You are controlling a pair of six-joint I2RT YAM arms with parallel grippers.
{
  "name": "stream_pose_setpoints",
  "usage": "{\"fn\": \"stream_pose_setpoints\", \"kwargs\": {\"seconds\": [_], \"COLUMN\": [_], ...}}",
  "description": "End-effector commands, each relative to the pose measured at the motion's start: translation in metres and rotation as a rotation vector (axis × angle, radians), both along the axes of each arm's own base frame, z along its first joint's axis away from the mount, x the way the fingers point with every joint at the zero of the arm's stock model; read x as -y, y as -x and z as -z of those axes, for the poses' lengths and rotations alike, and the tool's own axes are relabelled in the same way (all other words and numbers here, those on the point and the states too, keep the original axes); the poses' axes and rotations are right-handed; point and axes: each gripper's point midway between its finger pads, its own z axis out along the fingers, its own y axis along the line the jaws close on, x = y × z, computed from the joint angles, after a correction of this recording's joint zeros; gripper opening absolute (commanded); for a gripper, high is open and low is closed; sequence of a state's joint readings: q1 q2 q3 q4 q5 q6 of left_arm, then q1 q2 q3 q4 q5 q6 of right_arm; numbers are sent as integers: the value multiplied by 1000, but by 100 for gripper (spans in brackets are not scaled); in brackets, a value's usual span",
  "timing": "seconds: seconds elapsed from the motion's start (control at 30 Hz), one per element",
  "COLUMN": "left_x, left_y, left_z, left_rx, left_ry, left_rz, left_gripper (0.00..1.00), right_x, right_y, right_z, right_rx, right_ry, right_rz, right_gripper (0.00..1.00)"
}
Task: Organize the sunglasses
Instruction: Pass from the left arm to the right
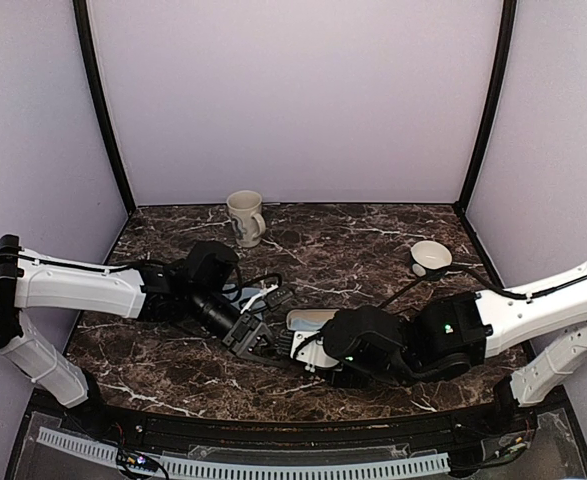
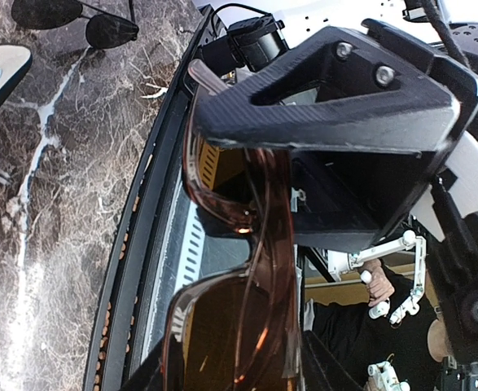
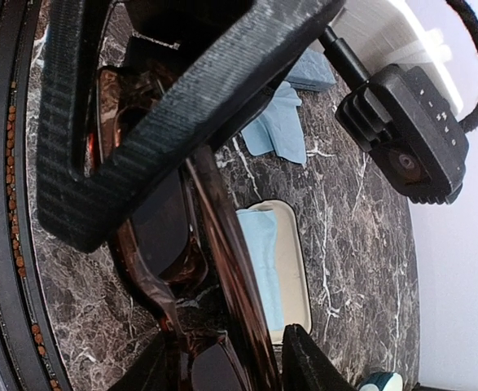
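The brownish-framed sunglasses [image 2: 222,326] hang well above the table near its front edge, and my left gripper [image 2: 230,366] is shut across one dark lens. My right gripper [image 3: 222,346] faces it from the other side. Its fingers straddle the same sunglasses [image 3: 161,236], and a gap shows between one finger and the folded temple. In the top view the two grippers, left [image 1: 251,335] and right [image 1: 308,350], meet at the table's front middle. A second, thin-framed pair of sunglasses [image 2: 92,20] lies on the marble further back.
An open case [image 1: 311,320] with pale lining and a blue cloth inside [image 3: 263,261] lies just behind the grippers. A loose blue cloth [image 3: 283,122] sits beyond it. A mug [image 1: 245,217] stands at the back, a small white bowl [image 1: 431,257] at the right.
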State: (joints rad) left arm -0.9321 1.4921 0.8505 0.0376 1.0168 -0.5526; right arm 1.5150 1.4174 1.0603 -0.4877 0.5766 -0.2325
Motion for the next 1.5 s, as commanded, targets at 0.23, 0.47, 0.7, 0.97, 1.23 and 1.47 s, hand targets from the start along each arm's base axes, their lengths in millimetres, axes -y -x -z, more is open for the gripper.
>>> {"fn": "stream_pose_setpoints", "kwargs": {"seconds": [0.23,0.47,0.7,0.97,1.23,1.47], "left_x": [-1,0,0,0,3,-4], "left_y": [6,7,6,1,-5,-33], "left_z": [-2,0,1,0,-3,-24], "left_rx": [-12,-31,-37,32,70,204], "left_ry": [32,29,31,44,48,83], "left_rz": [25,28,20,3,-20,-142], "left_gripper": [20,21,35,58,71,77], "right_x": [-18,-18,-15,-8,-2,12], "right_y": [7,8,8,12,15,13], "right_z": [-16,-18,-18,-15,-8,7], "right_rx": [25,36,36,-5,-61,-238], "right_ry": [-70,-76,-80,-91,-91,-116], "right_rz": [-24,-28,-17,-16,-9,14], "right_gripper": [37,31,28,25,23,23]}}
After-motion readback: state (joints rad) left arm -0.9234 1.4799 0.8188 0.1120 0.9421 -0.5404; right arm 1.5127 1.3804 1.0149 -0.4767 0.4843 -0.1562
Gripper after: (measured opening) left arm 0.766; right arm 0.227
